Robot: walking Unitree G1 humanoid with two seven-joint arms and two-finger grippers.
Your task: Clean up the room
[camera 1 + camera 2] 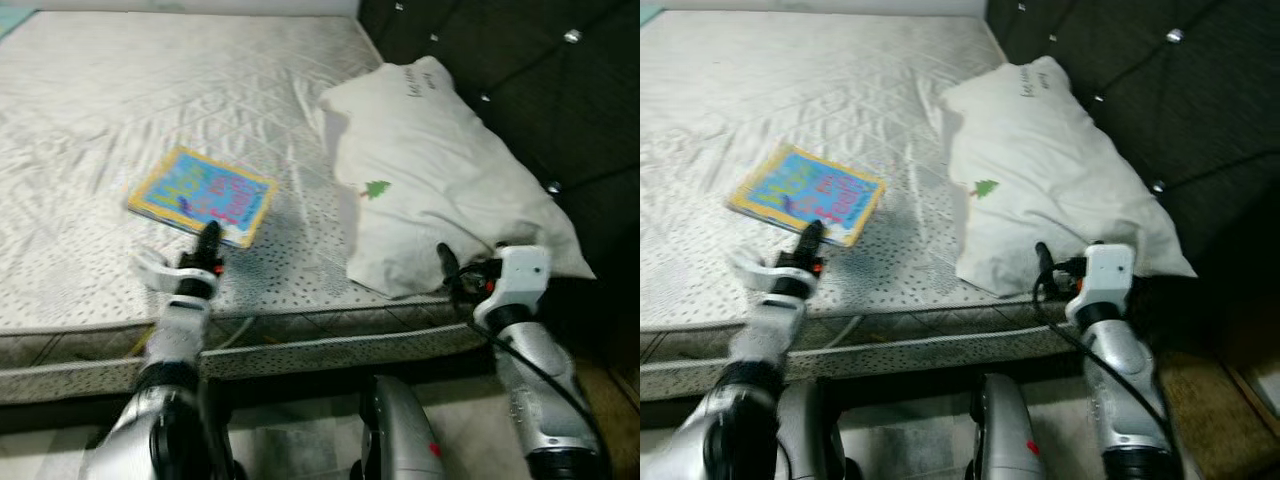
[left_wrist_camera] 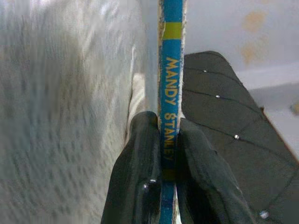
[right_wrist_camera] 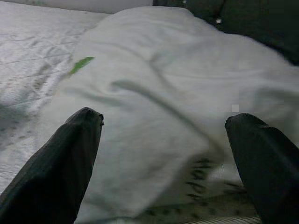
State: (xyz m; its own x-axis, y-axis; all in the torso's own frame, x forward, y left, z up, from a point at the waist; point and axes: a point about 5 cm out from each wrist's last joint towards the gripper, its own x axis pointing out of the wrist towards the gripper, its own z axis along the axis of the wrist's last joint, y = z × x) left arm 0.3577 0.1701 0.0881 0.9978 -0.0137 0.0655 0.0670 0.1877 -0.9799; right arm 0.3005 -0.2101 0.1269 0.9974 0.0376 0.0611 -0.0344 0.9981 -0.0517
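1. L gripper (image 1: 207,238) at the near edge of the bare white quilted mattress (image 1: 120,110); black fingers (image 2: 140,177) pinched tight on the spine of the thin blue-and-yellow picture book (image 1: 201,195).
2. R gripper (image 3: 163,154) near the mattress's near right corner, fingers spread wide, nothing between them, just short of the white rumpled pillow (image 1: 440,170).
3. Book is held level above the mattress, near the mattress's near edge.
4. Pillow w/ small green tree print sits along the right edge, against the dark tufted headboard (image 1: 540,80).

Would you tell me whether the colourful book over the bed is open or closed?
Closed. The book is held above the mattress showing its cover, and the left gripper clamps its edge.
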